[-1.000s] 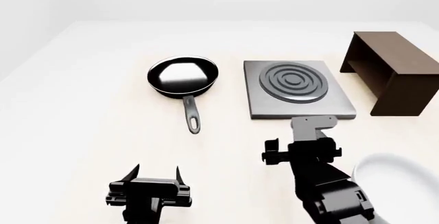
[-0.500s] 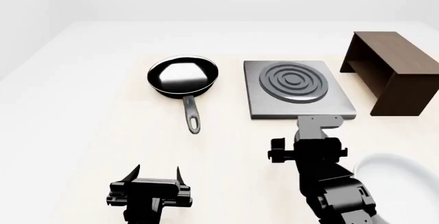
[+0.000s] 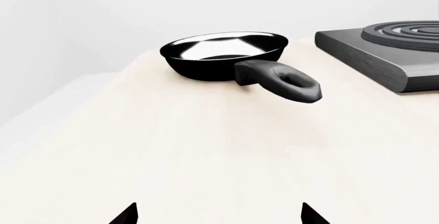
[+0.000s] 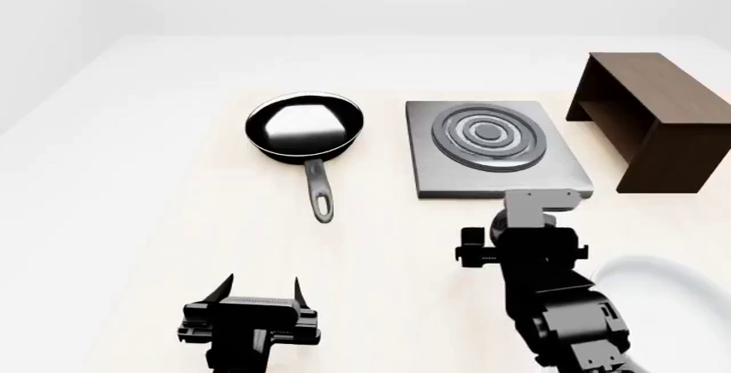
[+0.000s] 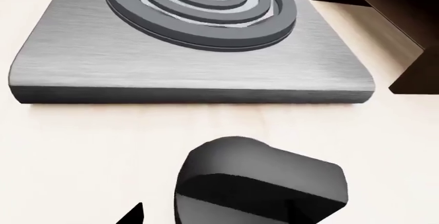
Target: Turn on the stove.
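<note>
Two fingers (image 5: 130, 215) flank knob (image 5: 257, 183) — untouched.

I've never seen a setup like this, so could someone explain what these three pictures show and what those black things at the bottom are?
These are simulator renders of a two-armed robot at a pale table. The wide picture looks down from its head. The black shapes below are its arms: the left tool rests open and holds nothing; the right tool reaches toward the stove.

The other two pictures come from cameras near each tool. The left one sees the black frying pan and a stove corner. The right one looks at a small black knob in front of the stove; whether that tool is open is unclear.

Also on the table: a dark brown shelf and a white rounded object, partly hidden.
</note>
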Controlling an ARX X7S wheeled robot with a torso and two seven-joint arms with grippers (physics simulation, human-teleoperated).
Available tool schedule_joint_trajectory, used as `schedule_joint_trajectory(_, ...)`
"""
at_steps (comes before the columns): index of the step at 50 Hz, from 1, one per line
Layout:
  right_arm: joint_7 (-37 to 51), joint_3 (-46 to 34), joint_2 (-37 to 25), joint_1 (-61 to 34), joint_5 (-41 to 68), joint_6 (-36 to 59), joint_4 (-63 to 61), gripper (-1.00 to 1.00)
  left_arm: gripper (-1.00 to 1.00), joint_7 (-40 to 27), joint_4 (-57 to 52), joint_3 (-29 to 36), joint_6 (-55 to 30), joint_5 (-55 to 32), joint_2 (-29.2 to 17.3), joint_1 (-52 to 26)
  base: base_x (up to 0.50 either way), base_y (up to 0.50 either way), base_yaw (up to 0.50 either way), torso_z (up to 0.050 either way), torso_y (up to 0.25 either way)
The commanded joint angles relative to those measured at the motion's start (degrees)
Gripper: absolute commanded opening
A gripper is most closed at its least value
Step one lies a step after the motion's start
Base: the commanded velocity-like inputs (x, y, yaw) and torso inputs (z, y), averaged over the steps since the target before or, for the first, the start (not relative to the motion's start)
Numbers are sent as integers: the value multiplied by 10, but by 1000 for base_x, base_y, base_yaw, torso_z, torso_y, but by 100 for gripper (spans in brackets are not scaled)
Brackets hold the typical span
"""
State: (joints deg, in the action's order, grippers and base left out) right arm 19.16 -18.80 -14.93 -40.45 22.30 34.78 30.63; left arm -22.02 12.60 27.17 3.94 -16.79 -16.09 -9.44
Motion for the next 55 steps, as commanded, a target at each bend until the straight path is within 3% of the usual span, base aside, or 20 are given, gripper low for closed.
schedule_joint_trajectory(1, -1, 3, -1, -12, -2, -10, 29, 100, 100, 0, 5, 2, 2, -1, 0, -2, 0, 0, 0, 0, 0)
schedule_joint_trajectory(55, -12, -1, 3, -39, -8, -49, 108, 100, 100, -4, 14, 9, 5, -5, -1, -7, 0, 0, 0, 0, 0)
